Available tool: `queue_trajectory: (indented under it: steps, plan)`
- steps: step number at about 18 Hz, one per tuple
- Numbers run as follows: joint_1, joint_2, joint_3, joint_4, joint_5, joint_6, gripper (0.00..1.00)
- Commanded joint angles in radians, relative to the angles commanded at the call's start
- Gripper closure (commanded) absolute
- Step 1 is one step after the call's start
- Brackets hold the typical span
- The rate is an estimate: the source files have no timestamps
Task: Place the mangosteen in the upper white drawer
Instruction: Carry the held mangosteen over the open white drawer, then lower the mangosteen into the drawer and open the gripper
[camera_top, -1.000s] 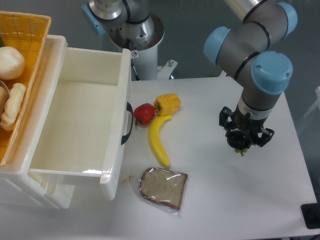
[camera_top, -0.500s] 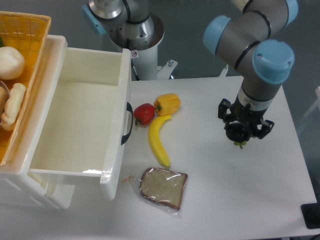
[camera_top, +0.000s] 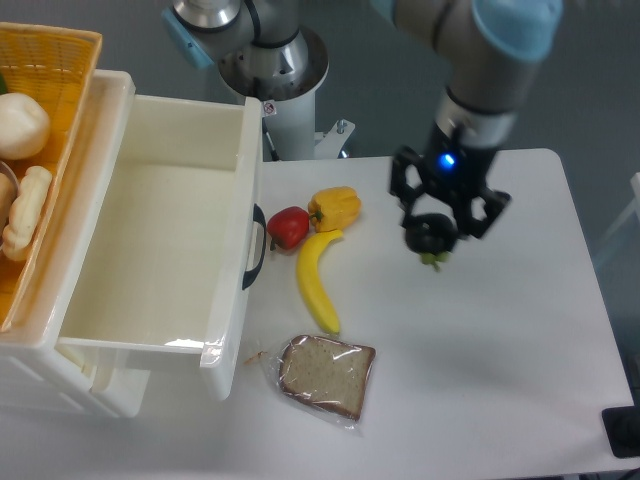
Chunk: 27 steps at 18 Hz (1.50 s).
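While the gripper (camera_top: 436, 236) hangs above the desk (camera_top: 500, 380), its fingers are pinched on the mangosteen (camera_top: 432, 240), so the fruit is up in the air, not on the surface, roughly over the middle of the desk and nearer the back edge than the front. From here the mangosteen is a small, round, near-black ball, mostly tucked between the black fingers, with a bit of green leafy cap poking out at the bottom. A blue light glows on the wrist just above the gripper.

The upper white drawer (camera_top: 170, 230) is pulled open at the left side of the desk, deep and cream-white, with a dark curved handle (camera_top: 256, 247) on the front panel facing the produce. It's well apart from the held fruit. An orange wicker basket (camera_top: 45, 120) sits at the far left beyond the drawer, with pale bread-looking items inside.

Just beside the handle there's a red apple (camera_top: 288, 227), touching or nearly touching a yellow pepper (camera_top: 335, 208), and a banana (camera_top: 318, 281) runs from those 2 toward the front edge. A bagged slice of bread (camera_top: 326, 375) lies near the front edge.

There's a small sticker on the drawer's back corner, but it's too small to read.
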Motion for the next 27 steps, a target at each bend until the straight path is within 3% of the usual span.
queue_trajectory:
  steps: [4, 8, 12, 16, 19, 23, 25, 27]
  plan:
    - [-0.095, 0.066, -0.054, 0.005, -0.037, -0.019, 1.00]
    - [-0.176, 0.075, -0.063, 0.006, -0.061, -0.026, 1.00]
    - [-0.252, 0.059, -0.083, 0.009, -0.058, -0.025, 1.00]
    - [-0.347, 0.007, -0.095, 0.017, -0.052, -0.014, 1.00]
    - [-0.373, -0.030, -0.098, 0.017, -0.051, -0.014, 0.98]
    - [-0.396, -0.070, -0.098, 0.017, -0.046, -0.011, 0.86]
    - [-0.405, -0.081, -0.098, 0.017, -0.046, 0.015, 0.75]
    - [-0.414, -0.087, -0.098, 0.017, -0.046, 0.020, 0.58]
